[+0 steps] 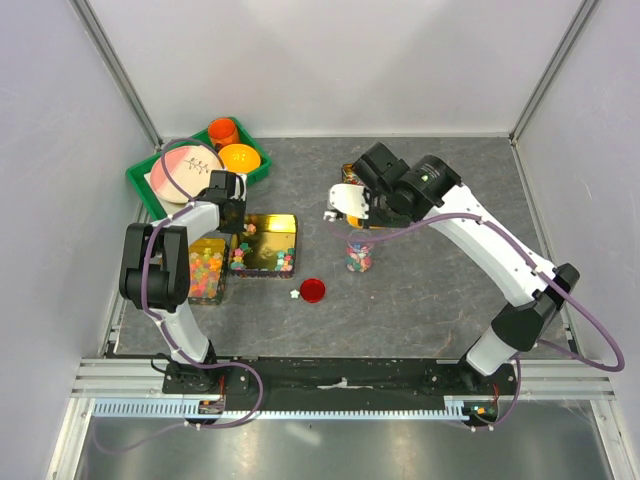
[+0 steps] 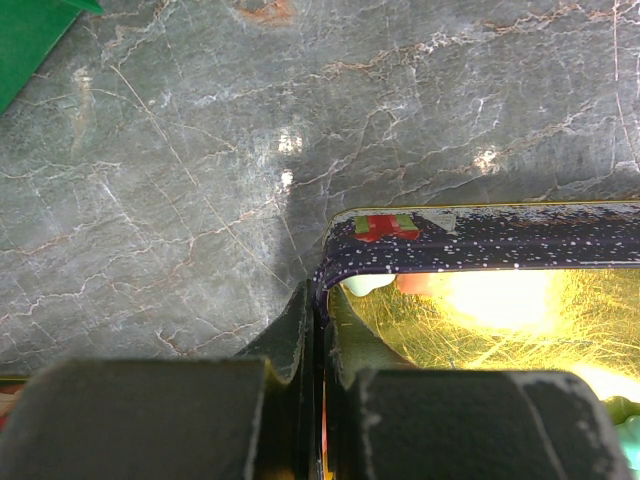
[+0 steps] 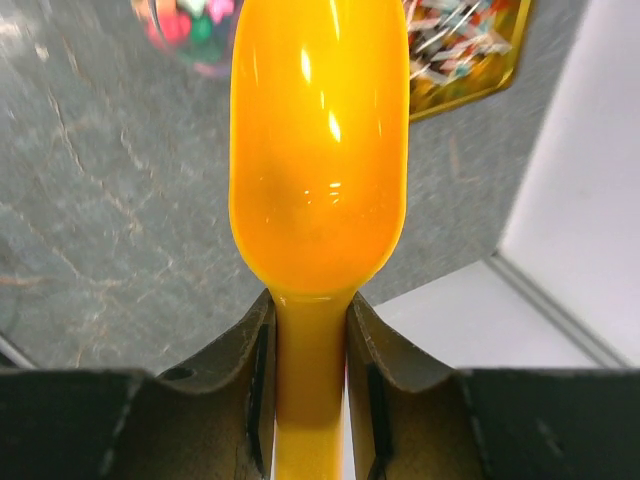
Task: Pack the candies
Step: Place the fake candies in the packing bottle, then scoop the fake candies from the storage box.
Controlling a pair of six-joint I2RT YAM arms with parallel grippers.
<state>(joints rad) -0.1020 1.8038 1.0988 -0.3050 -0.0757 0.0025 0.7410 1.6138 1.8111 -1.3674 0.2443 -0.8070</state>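
The candies [image 1: 282, 262] are tiny pastel pieces lying along the near side of an open gold tin [image 1: 268, 232]. More of them fill a clear jar [image 1: 358, 258] standing to the tin's right. My left gripper [image 2: 322, 305] is shut on the tin's dark speckled rim [image 2: 480, 238] at its far-left corner, and a pale green candy [image 2: 365, 285] shows just inside. My right gripper [image 3: 310, 330] is shut on the handle of a yellow-orange spoon [image 3: 318, 150] held above the jar [image 3: 195, 25]. No candy shows on the spoon face I see.
A second gold tin [image 1: 207, 270] of colourful pieces sits left of the first. The jar's red lid [image 1: 313, 290] and one stray candy [image 1: 294, 294] lie on the table in front. A green tray [image 1: 146, 187] with a plate, orange cup and orange bowl stands at the back left.
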